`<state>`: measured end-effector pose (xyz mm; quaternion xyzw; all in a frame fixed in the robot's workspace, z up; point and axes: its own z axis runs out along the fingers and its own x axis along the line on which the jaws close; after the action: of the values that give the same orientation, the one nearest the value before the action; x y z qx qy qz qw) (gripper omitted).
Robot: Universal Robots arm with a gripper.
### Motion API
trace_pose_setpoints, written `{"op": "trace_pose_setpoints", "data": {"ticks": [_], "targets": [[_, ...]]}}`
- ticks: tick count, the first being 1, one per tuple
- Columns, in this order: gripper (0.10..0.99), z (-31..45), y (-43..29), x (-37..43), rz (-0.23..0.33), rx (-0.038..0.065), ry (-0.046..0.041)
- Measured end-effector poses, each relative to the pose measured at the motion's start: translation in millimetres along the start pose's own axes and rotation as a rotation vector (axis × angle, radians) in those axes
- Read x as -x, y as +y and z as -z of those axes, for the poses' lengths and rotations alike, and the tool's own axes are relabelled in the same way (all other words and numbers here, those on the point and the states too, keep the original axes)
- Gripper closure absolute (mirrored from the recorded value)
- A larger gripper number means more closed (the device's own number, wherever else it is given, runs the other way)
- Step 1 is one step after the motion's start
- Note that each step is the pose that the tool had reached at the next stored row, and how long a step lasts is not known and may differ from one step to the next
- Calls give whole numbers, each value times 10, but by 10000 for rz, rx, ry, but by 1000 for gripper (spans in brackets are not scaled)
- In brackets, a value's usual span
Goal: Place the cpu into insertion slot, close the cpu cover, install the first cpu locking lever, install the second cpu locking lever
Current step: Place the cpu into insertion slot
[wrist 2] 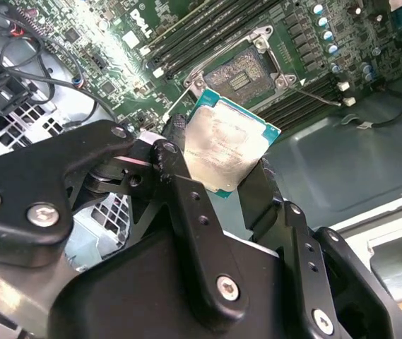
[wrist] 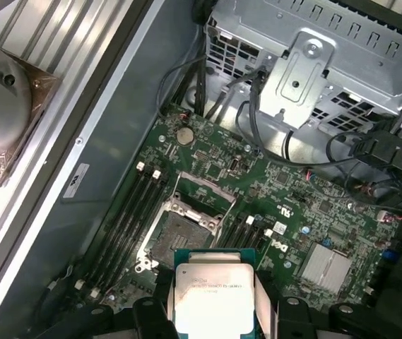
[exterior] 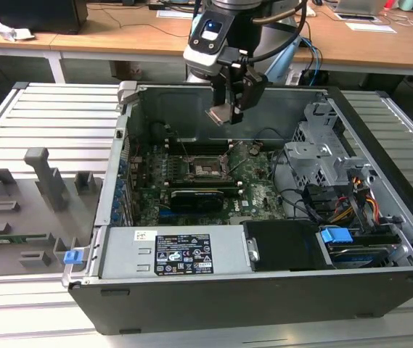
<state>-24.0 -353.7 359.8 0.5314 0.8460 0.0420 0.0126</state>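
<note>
black links of the end effector (wrist 2: 223,161) lay nearest in the second wrist view. its fingers (wrist 2: 257,194) were clamped on two opposite edges of the cpu (wrist 2: 230,141), so they stood only as far apart as the chip is wide. the cpu hung in the air with its dull metal top showing, tilted to that camera and touching nothing else. in the exterior view it sat well above the green circuit board (exterior: 253,185) inside the computer case (exterior: 213,290), which rested on the slatted counter (exterior: 54,116).

the insertion slot (wrist: 183,233) lay open and bare between the banks of memory slots (wrist: 126,212). the cpu cover (wrist: 202,192) seemed to be swung back at the slot's far edge, though the angle made that hard to confirm.

to place it well, i judged the chip needed to be level and squared to the slot's corners. it should go straight down with no sideways slide across the contacts, and the grip should hold until it lay flat inside the rim.
</note>
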Motion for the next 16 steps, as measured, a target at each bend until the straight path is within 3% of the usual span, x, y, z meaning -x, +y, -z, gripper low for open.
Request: {"op": "trace_pose_setpoints", "data": {"ticks": [16], "targets": [[545, -20, -2, 0, -1378, 6, -104]]}}
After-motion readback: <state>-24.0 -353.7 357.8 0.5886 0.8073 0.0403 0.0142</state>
